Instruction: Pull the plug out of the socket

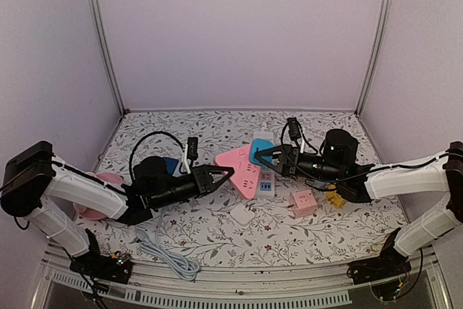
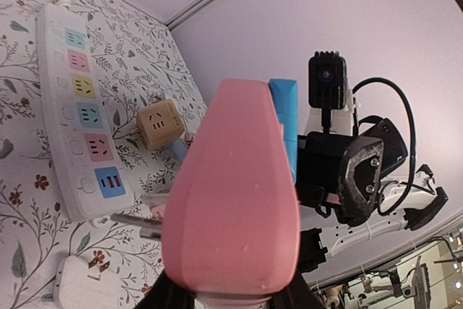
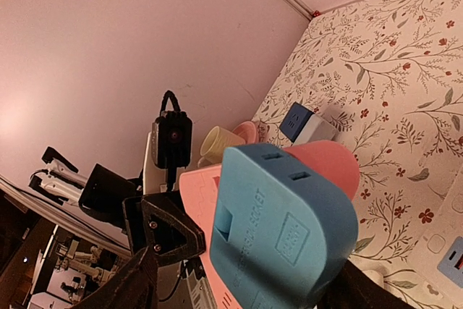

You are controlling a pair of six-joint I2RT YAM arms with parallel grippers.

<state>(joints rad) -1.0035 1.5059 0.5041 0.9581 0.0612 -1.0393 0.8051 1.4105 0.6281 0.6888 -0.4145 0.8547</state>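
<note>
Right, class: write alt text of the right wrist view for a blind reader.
A blue plug fills the foreground, on a pink socket, between the dark fingers of the right gripper. Behind lie a floral tabletop and pale wall.

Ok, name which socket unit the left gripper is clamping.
The big rounded pink socket, pinched in the left gripper; the white multi-coloured strip and the small pink cube lie ungripped.

You have one pink socket (image 2: 235, 200), one blue plug (image 3: 282, 229), one white power strip (image 2: 79, 106), one white cable (image 1: 170, 257), and three cube adaptors: pink cube (image 1: 304, 202), tan cube (image 2: 160, 122), blue cube (image 3: 296, 121).
</note>
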